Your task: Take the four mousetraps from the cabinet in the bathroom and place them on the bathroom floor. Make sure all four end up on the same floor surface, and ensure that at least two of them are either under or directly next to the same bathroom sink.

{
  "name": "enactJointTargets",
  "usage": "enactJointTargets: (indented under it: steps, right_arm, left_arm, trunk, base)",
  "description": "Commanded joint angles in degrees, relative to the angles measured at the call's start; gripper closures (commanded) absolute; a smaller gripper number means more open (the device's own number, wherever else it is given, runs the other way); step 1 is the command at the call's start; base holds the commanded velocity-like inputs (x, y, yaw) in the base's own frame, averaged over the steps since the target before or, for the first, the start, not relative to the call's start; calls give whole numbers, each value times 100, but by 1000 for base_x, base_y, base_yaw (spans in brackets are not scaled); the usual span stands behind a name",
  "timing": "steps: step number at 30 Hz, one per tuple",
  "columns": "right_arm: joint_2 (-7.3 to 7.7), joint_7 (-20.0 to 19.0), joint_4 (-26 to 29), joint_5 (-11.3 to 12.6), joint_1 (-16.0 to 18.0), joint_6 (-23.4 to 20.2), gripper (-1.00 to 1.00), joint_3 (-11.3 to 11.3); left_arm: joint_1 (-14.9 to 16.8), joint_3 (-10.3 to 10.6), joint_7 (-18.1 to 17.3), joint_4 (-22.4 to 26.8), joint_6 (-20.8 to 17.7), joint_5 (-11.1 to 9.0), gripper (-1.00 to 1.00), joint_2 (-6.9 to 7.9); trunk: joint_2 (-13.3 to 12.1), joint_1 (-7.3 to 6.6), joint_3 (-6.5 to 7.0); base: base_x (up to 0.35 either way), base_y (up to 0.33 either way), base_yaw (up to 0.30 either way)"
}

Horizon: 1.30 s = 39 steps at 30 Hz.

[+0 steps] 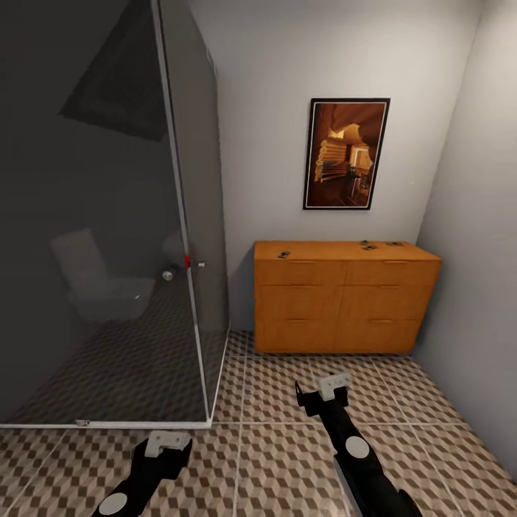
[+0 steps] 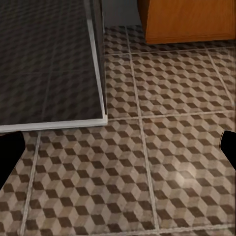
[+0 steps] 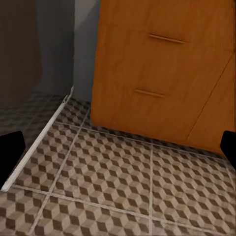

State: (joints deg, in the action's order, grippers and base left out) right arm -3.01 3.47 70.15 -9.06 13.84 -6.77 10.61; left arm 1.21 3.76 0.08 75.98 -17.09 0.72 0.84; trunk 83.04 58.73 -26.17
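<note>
- So the robot is on the approach step: it faces the cabinet (image 1: 346, 296) from a few tiles back, and nothing has been picked up yet.
- The mousetraps sit on the cabinet top, well ahead of and above both end effectors. One (image 1: 283, 254) is toward its left end, and there are small dark shapes near the right rear (image 1: 369, 246), too small for me to count properly.
- Right end effector (image 1: 322, 391) hangs low over the bathroom floor (image 1: 273, 402), closer to the cabinet than the left one. Its wrist camera shows the fingers (image 3: 11, 147) set wide apart with nothing between them, and the drawer fronts straight ahead.
- Left end effector (image 1: 166, 444) hangs further back, just past the corner of the glass shower screen (image 1: 183, 237). Its fingers (image 2: 10, 155) are spread apart too, empty, over bare tiles.
- Next move, my guess: roll forward until the cabinet top is in reach, then raise an arm well up, since both are down near floor level. The traps are flat and tiny, so I'd expect a careful top-down pinch.
- No sink in view here, so placing will mean turning around afterwards.
- Watch that left arm near the glass when driving in.
</note>
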Motion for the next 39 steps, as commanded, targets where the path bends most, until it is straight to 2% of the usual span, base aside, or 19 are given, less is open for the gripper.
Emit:
enactJointTargets:
  steps: [1,23,31,36,39]
  right_arm:
    - [1,31,7,-60,4,-44,-100,11]
    - [5,30,-15,-48,2,-35,-100,10]
    - [7,20,-138,-42,4,-20,-100,11]
    - [9,21,-503,-37,0,-21,-100,11]
    - [10,15,-1155,-36,2,-16,-100,5]
  left_arm:
    - [2,7,1,9,-31,7,-100,4]
    - [2,15,1,-12,-31,-1,-100,4]
    - [2,21,-5,-14,-26,-1,-100,3]
    - [2,24,-7,-39,-24,-5,-100,3]
    - [2,23,-8,-110,-26,-8,-100,3]
  trunk:
    - [4,0,-7]
    - [4,0,-7]
    - [4,0,-7]
    - [4,0,-7]
    - [4,0,-7]
  base:
    - [0,0,-175]
    - [0,0,-171]
    - [0,0,-73]
    - [0,0,-14]
    - [0,0,-5]
